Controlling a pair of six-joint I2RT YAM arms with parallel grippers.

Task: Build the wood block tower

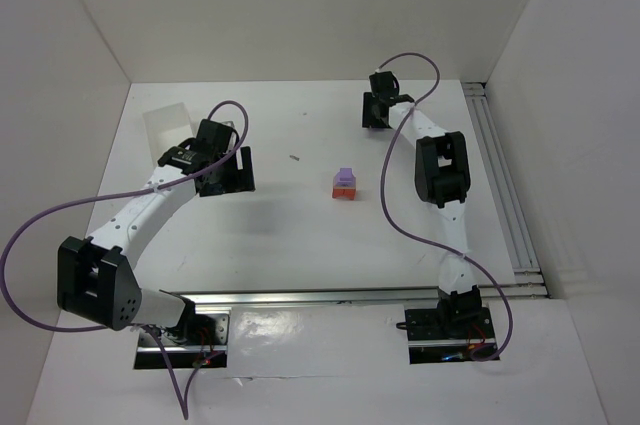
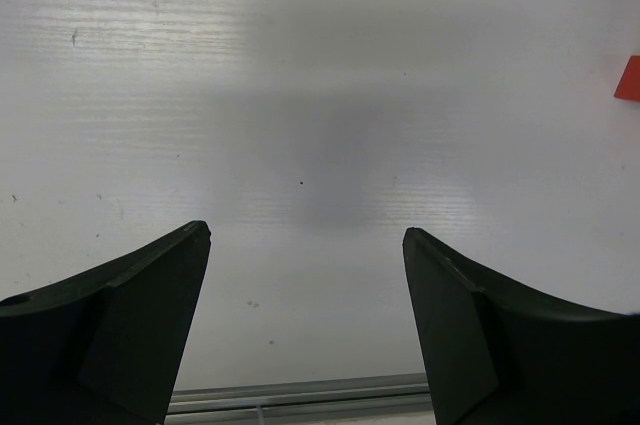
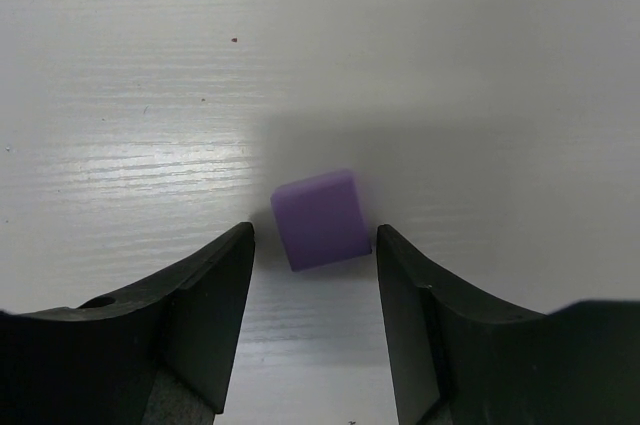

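Observation:
The wood block tower [image 1: 343, 185] stands mid-table, a short red-orange stack topped with a lilac cube. Its red-orange edge [image 2: 629, 78] shows at the right border of the left wrist view. My right gripper [image 1: 378, 111] is at the back of the table, behind the tower. In the right wrist view it [image 3: 315, 232] is open, with a loose lilac cube [image 3: 318, 217] lying on the table just between its fingertips, touching neither. This cube is hidden under the gripper in the top view. My left gripper [image 1: 226, 169] is left of the tower, open and empty [image 2: 307, 233].
A translucent white plastic box [image 1: 168, 125] sits at the back left, behind my left gripper. A tiny dark speck [image 1: 295, 157] lies on the table. Aluminium rails run along the right side [image 1: 503, 185] and the near edge [image 1: 330, 297]. White walls enclose the table.

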